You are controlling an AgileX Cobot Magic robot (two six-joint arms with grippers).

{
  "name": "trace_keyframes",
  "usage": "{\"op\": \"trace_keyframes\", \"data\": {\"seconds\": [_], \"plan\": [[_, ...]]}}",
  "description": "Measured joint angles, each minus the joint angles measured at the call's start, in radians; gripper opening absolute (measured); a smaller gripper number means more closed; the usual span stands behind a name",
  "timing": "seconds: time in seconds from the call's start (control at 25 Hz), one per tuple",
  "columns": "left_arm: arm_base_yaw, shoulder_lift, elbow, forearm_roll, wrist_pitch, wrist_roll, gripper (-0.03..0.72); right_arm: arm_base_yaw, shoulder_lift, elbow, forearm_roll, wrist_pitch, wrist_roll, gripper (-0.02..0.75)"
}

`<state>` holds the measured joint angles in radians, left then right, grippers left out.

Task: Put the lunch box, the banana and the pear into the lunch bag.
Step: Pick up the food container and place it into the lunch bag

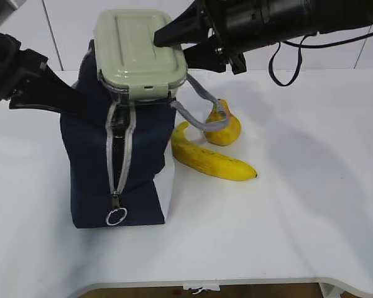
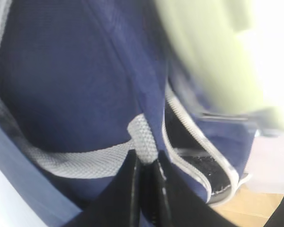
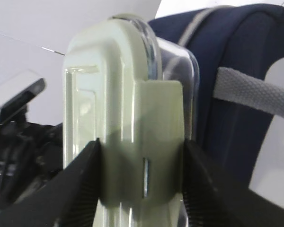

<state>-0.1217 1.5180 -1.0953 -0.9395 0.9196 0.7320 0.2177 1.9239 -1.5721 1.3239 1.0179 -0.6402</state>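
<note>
- Exterior view: I see the boxy navy-blue fabric lunch bag (image 1: 112,155) standing upright on the white table (image 1: 286,205), its grey zipper (image 1: 119,155) parted down the front and the ring pull (image 1: 116,216) hanging near the base.
- The small clear lunch box with the pale sage-green snap-on lid (image 1: 140,53) sits at the bag's top opening, tilted, lid facing the camera. My right gripper (image 1: 174,37) has it by the upper right end, jaws about half spread across the box.
- My left gripper (image 1: 74,102) is pressed against the bag's upper left side; from here I cannot make out its jaws.
- The speckled yellow banana (image 1: 211,160) lies on the table just right of the bag, touching the squat yellow pear (image 1: 222,127) behind it; a grey webbing handle (image 1: 196,108) droops over towards the pear.
- Left wrist view: blurred, but my left gripper (image 2: 146,189) has its dark fingers (image 2: 125,189) pinched together on the navy fabric just below a strip of grey webbing (image 2: 85,161).
- Right wrist view: my right gripper (image 3: 141,189) clamps the lunch box (image 3: 128,118) across its side clip, one ribbed pad (image 3: 213,189) on each face, the bag (image 3: 236,71) behind it.
</note>
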Motion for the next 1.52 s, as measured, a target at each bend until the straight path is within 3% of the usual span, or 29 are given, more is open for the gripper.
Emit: {"op": "trace_keyframes", "data": {"seconds": [0.28, 0.92, 1.16, 1.52], "plan": [[0.000, -0.043, 0.000, 0.006, 0.005, 0.000, 0.008, -0.017, 0.020, 0.000, -0.152, -0.034, 0.007, 0.365], [0.000, -0.053, 0.000, -0.033, -0.018, 0.000, 0.008, -0.003, 0.055, 0.000, -0.200, -0.080, 0.046, 0.365], [0.000, -0.027, 0.000, -0.085, -0.018, 0.071, 0.008, 0.061, 0.058, 0.000, -0.169, -0.093, 0.049, 0.365], [0.000, -0.024, 0.000, -0.073, -0.011, 0.088, 0.008, 0.148, 0.067, 0.000, -0.183, -0.168, 0.049, 0.365]]}}
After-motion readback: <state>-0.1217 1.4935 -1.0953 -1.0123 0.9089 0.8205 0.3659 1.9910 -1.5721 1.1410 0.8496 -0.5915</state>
